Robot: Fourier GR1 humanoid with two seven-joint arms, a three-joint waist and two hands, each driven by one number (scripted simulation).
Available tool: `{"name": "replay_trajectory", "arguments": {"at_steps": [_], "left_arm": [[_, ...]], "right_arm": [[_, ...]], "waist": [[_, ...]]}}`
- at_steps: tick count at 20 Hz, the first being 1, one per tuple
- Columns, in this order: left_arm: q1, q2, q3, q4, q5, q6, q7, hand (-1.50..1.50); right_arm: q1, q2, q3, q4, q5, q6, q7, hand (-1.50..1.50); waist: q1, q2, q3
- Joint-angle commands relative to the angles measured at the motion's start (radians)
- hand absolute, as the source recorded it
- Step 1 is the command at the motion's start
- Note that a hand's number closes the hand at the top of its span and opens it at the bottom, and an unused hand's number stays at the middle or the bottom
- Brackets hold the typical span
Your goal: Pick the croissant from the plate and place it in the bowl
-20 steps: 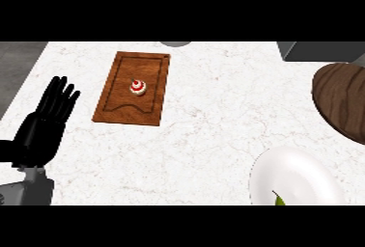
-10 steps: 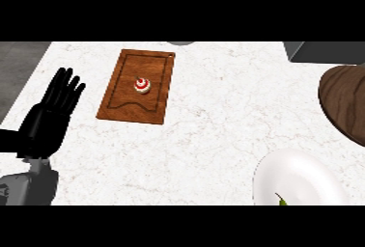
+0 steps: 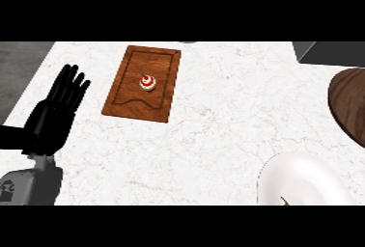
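Upward toward 12 o'clock the left hand (image 3: 51, 118) has crept, open with fingers straight, at 9 o'clock on the surface (image 3: 214, 130). At 5 o'clock, the white plate (image 3: 299, 181) bears a dark sliver (image 3: 285, 202) at its 6 o'clock rim. Whether this is the croissant, or how its long axis lies, cannot be told. The brown bowl (image 3: 351, 103) sits at 3 o'clock. At 11 o'clock, a wooden board (image 3: 125, 103) holds a red-and-white item (image 3: 147, 82).

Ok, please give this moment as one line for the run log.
left hand open, resting at left | right hand not in view | plate lower right | bowl right edge | no grasp yet
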Motion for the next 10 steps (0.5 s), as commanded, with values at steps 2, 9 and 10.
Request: {"name": "replay_trajectory", "arguments": {"at_steps": [2, 9, 10], "left_arm": [[0.019, -0.017, -0.015, -0.001, 0.004, -0.012, -0.012, 0.0], [-0.011, 0.008, 0.011, 0.026, 0.008, -0.02, -0.018, 0.0], [-0.011, -0.011, 0.007, 0.027, 0.0, 0.0, -0.025, 0.0]], "right_arm": [[-0.059, 0.025, 0.018, 0.122, 0.026, 0.089, 0.054, -1.5], [-0.075, 0.024, -0.063, 0.16, -0.061, 0.192, -0.157, -1.5], [-0.105, 0.014, -0.097, 0.165, -0.095, 0.221, -0.153, -1.5]], "waist": [[0.026, 0.008, 0.002], [0.002, 0.01, 0.004], [0.001, 0.009, 0.004]]}}
